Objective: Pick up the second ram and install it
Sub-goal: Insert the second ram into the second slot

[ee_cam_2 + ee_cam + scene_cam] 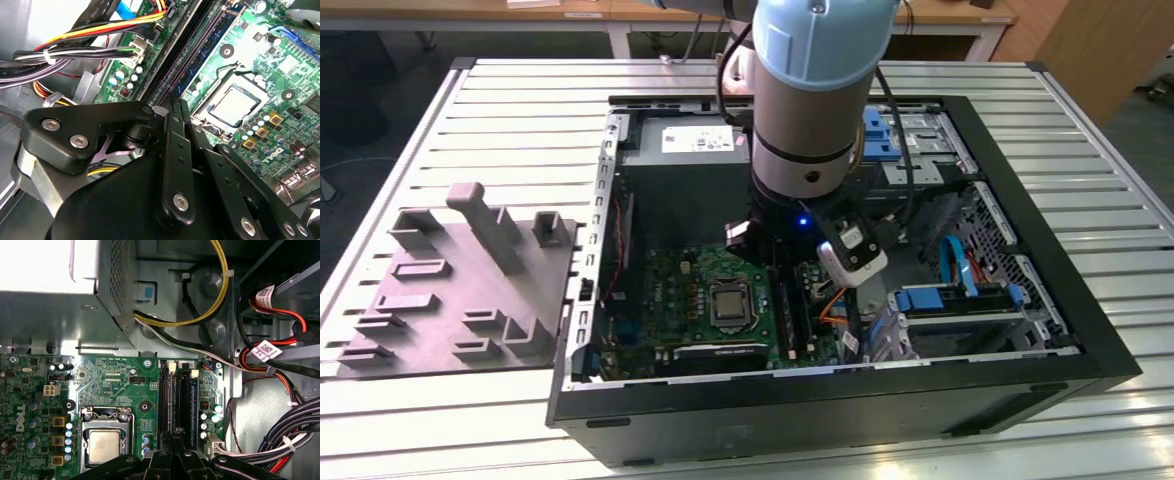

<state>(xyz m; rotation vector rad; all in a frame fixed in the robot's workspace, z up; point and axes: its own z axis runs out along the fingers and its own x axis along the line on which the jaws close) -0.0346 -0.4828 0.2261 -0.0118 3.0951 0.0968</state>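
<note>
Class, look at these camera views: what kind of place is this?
Probably a robotics lab or assembly test cell: an open computer case lies on a slatted metal table, beside a grey fixture block.

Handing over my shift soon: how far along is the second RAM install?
Done: the second ram is inside the computer case. In hand: the gripper looks shut on it, holding it along a motherboard slot beside the CPU socket. Left: it has not been let go, and I cannot tell whether it is fully seated.
</note>
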